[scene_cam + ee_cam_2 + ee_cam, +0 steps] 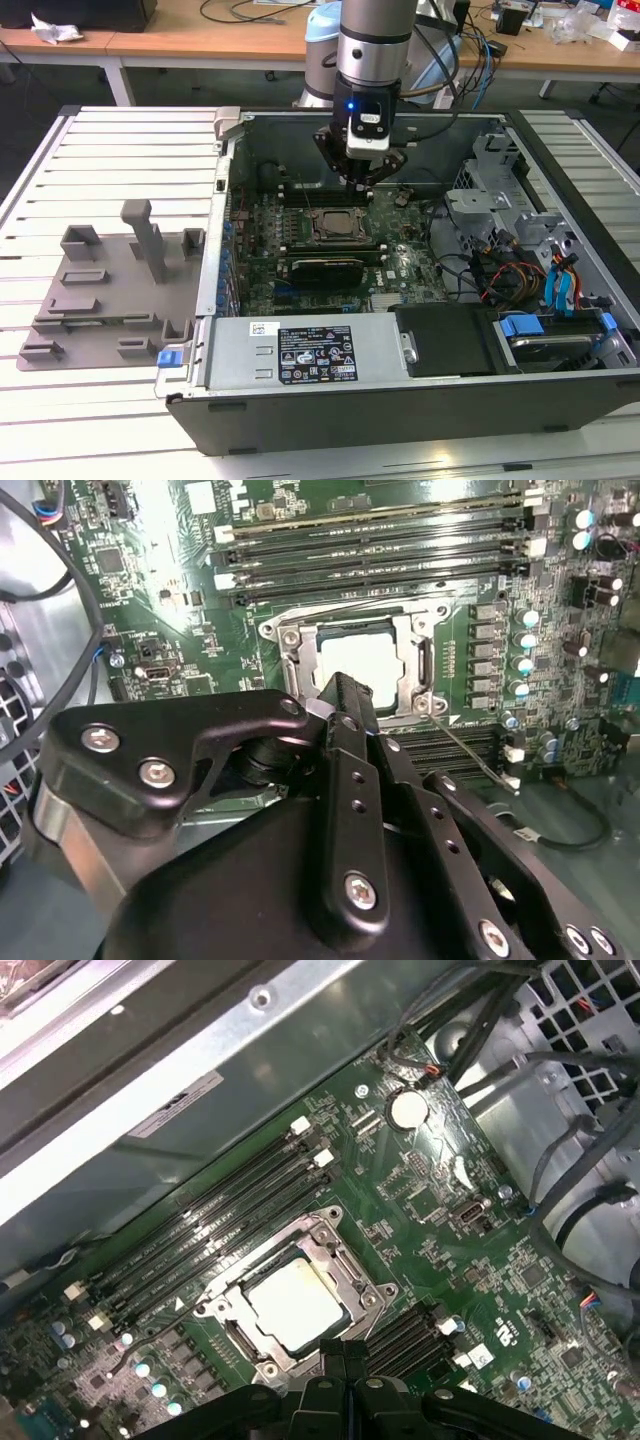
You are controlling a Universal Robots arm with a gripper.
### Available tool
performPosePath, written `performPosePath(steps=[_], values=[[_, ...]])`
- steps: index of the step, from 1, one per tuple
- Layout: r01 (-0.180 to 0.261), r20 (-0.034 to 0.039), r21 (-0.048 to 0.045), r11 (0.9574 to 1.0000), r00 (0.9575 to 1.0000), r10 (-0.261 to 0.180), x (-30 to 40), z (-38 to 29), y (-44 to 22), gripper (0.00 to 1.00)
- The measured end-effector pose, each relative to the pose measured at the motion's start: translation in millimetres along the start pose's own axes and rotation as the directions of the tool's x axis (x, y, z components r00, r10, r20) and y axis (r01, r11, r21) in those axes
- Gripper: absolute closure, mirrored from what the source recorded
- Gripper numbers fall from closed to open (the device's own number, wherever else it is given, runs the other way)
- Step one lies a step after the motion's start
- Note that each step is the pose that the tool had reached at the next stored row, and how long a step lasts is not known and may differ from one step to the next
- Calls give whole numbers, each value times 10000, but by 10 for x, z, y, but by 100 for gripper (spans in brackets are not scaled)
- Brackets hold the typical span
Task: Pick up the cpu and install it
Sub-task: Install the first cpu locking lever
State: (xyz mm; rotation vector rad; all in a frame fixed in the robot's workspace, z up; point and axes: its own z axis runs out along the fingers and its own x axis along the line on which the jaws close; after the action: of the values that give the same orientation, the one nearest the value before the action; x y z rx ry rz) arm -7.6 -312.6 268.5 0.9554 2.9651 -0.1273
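Note:
The cpu [295, 1300], a pale silver-white square, lies flat inside the black motherboard socket [340, 1250] with its metal frame around it; the second wrist view shows the cpu [362, 658] too. My gripper [360, 183] hangs just above the socket [335, 226] inside the open computer case. In both wrist views the black fingertips [345, 1348] meet at a point near the socket's edge, shut with nothing between them. The gripper [340, 688] hides part of the socket frame in the second wrist view.
Memory slots [220, 1220] run beside the socket. A grey plastic tray [110, 290] with raised blocks sits at the exterior view's left on the slatted table. The power supply [300, 350], drive bay cables [520, 275] and case walls [225, 190] hem in the motherboard.

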Motion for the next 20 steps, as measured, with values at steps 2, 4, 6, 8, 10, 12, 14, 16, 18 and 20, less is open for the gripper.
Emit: performPosePath(steps=[2,4,6,8,10,12,14,16,18,20], values=[[252,19,-12,9997,9997,-252,0,0,0,89],[403,29,-19,9992,9992,-403,0,0,0,89],[689,50,-32,9976,9976,-688,0,0,0,89],[812,60,-37,9967,9967,-812,0,0,0,89],[999,73,-45,9950,9950,-998,0,0,0,89],[1104,81,-49,9939,9939,-1104,0,0,0,89],[1174,87,-49,9931,9931,-1173,0,0,0,89],[1204,90,-50,9927,9927,-1203,0,0,0,89],[1252,93,-53,9921,9921,-1251,0,0,0,89],[1298,97,-54,9915,9915,-1297,-1,0,0,89]])
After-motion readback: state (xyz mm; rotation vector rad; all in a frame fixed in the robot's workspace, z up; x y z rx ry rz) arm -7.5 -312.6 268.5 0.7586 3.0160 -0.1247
